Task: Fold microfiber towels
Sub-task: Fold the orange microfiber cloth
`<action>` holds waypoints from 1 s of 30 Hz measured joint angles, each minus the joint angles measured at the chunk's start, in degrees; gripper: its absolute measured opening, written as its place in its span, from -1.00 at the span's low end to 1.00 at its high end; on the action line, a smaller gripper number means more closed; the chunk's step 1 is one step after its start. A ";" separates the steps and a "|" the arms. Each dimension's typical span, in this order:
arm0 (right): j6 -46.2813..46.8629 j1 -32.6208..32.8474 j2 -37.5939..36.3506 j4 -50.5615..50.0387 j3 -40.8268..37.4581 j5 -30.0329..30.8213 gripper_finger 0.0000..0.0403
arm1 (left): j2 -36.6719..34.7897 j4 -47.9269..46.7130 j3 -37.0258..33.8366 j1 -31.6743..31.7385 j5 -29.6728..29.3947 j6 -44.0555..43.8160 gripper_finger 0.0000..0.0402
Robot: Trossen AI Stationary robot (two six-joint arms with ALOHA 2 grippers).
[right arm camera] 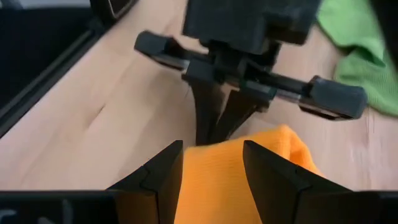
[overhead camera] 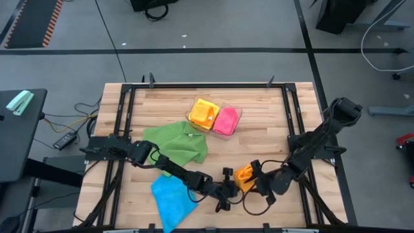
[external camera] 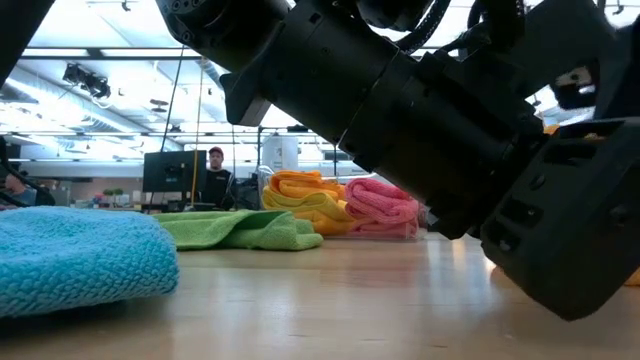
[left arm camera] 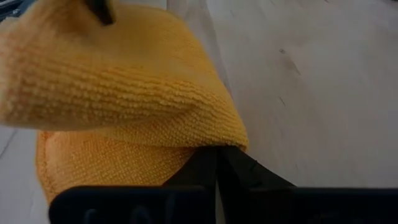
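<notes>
An orange towel point(overhead camera: 244, 178) lies bunched near the table's front edge, between my two grippers. My left gripper point(overhead camera: 235, 187) reaches it from the table's left and is shut on its edge. My right gripper point(overhead camera: 254, 177) comes from the right, slanting down, with the towel point(right arm camera: 214, 186) filling the gap between its fingers. A blue towel point(overhead camera: 171, 197) lies flat at the front left. A green towel point(overhead camera: 178, 144) lies crumpled in the middle. Folded yellow point(overhead camera: 204, 114) and pink point(overhead camera: 225, 121) towels sit in a clear tray point(overhead camera: 238, 111). My left gripper pinches the orange towel's edge point(left arm camera: 231, 140) between its two shut fingertips, slanting down from the table's left. The cloth folds over above the fingers in more than one layer. My right gripper has the towel's opposite end point(right arm camera: 211, 163) between its two fingers point(right arm camera: 165, 171), which slant down from the right. That end is bunched thick, and the jaws stand apart on it.
The tray stands at the table's far middle. Black frame rails point(overhead camera: 123, 123) run along the table's left and right sides. Bare wood lies at the right point(overhead camera: 272, 139). In the low view, a person point(external camera: 215, 175) sits at a desk beyond the table.
</notes>
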 joint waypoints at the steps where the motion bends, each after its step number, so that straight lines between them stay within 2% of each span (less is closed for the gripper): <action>1: -0.85 -0.52 -0.30 2.89 -1.50 -0.16 -0.12 | 0.00 0.00 0.00 -0.03 -0.12 0.36 -0.93; 6: -2.27 -3.84 -0.21 14.80 -8.44 -0.74 -0.12 | -0.02 0.19 -0.02 -0.05 -0.13 0.30 -0.96; 11: -1.76 -7.55 -0.16 20.28 -12.95 -0.97 -0.12 | -0.02 0.26 -0.02 -0.05 -0.06 0.13 -0.89; 18: 5.24 -12.97 -0.12 18.49 -15.62 -1.00 -0.12 | -0.04 0.30 -0.02 -0.05 -0.07 0.15 -0.90; 24: 6.12 -13.03 -0.12 18.18 -15.85 -1.17 -0.12 | -0.58 -0.17 -0.04 -0.26 0.10 0.61 -0.95; 30: 7.83 -13.05 -0.12 14.40 -15.79 -1.17 -0.12 | -2.44 -2.60 -0.11 -0.83 0.07 0.60 -0.85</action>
